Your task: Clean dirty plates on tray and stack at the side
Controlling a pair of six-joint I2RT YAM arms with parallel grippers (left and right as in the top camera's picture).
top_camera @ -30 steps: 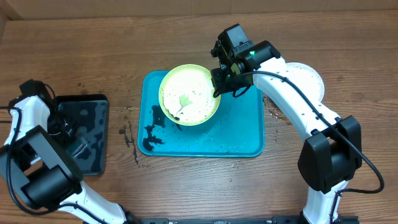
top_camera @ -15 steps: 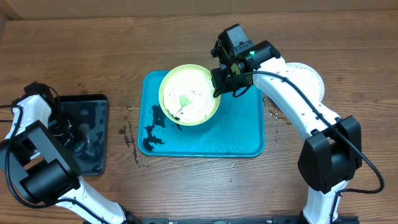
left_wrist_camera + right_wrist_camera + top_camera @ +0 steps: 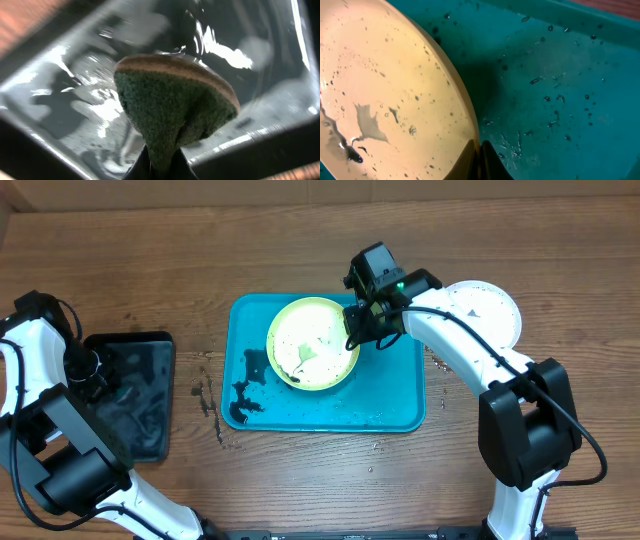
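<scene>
You have a black tray [image 3: 150, 385] on the wooden table [image 3: 320, 490], its wet floor glinting; a sponge [image 3: 175, 105], green scouring face under a tan layer, shows over it, pinched narrow at its lower end; dark splashes [image 3: 205, 398] fleck the wood just beside the tray.

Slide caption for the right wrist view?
Right gripper pinches the rim of a smeared yellow-green speckled round plate, held over the wet turquoise plastic tray.

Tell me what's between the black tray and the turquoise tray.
Only wooden table with dark splatter marks separates the black tray from the turquoise tray; the overhead view shows it.
</scene>
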